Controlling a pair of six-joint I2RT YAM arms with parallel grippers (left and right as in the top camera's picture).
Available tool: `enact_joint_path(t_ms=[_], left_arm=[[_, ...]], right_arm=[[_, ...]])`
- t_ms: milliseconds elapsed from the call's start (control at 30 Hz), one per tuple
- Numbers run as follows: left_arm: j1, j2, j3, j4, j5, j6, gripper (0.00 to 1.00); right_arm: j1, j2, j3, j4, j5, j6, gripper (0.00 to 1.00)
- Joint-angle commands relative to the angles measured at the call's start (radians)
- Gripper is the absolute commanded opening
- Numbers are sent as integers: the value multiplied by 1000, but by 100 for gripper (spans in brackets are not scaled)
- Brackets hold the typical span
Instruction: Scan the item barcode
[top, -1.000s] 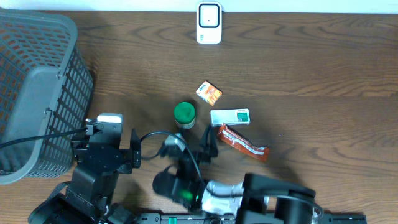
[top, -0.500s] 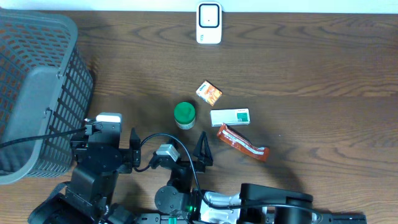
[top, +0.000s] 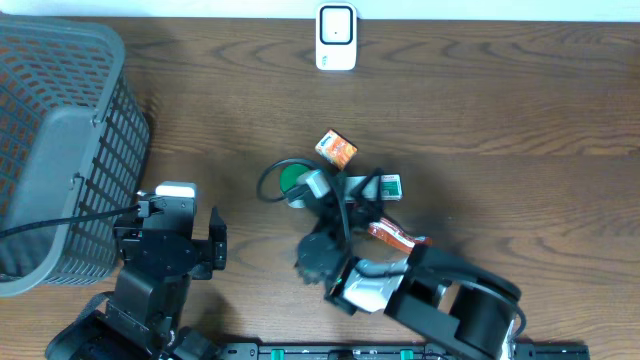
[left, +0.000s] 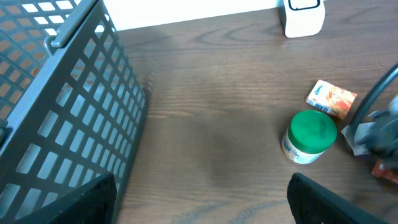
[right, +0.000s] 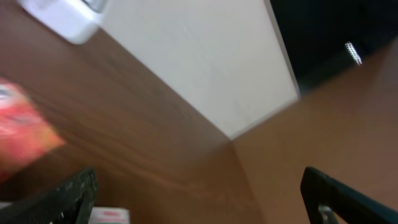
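Now my right gripper, jaws spread wide and empty, hovers over the white-and-green box at frame centre; I should square the jaws across its narrow sides before closing. Left gripper, lower left, stands open.

No readable text, print on the orange box and white-and-green box too small to read

Left arm and right arm are black, with pale wrist blocks and looping cables.
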Motion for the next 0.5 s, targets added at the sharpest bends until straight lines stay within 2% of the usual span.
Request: enact_joint_path(t_ms=[0, 233, 467], left_arm=[[-3, -4, -5, -3, -10, -6, 88], [-3, -4, -5, -3, -10, -6, 88], [-3, -4, -5, -3, -10, -6, 88]], right_arm=[[-51, -19, -62, 185, 11, -234, 99], [-137, -169, -206, 189, 12, -246, 99], [-401, -310, -265, 188, 11, -106, 99]])
